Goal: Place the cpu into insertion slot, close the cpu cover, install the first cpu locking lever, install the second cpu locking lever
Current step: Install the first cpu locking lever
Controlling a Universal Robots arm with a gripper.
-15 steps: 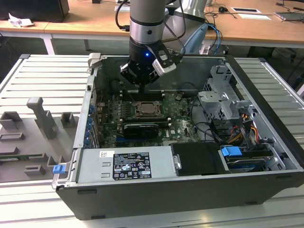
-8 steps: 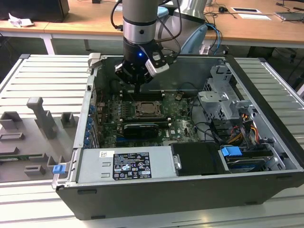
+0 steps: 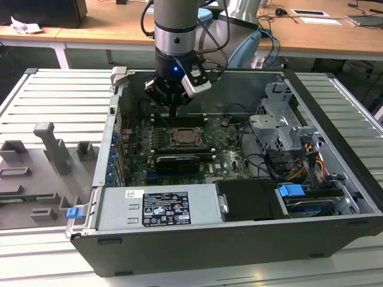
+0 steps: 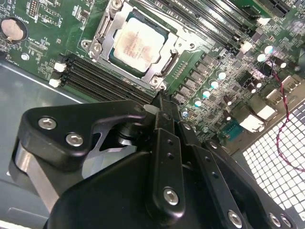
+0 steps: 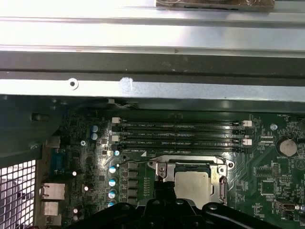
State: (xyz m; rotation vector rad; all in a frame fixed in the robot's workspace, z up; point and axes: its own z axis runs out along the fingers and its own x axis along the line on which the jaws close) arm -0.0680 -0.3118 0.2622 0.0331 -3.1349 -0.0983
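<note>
Open computer case [image 3: 239, 251] on the ribbed tabletop [image 3: 54, 95]. The chip [image 4: 136, 40] sits in the socket [image 4: 93, 45], with the metal cover [image 4: 125, 67] lying flat around it. The claw [image 3: 173, 112], pressed together and empty, hangs just beside the socket, above the memory slots [image 4: 105, 78].

Cpu [image 4: 136, 42] pale silver-beige, seated flat in insertion slot [image 4: 155, 82]; silvery cpu cover [image 4: 104, 32] lying closed around it.
</note>
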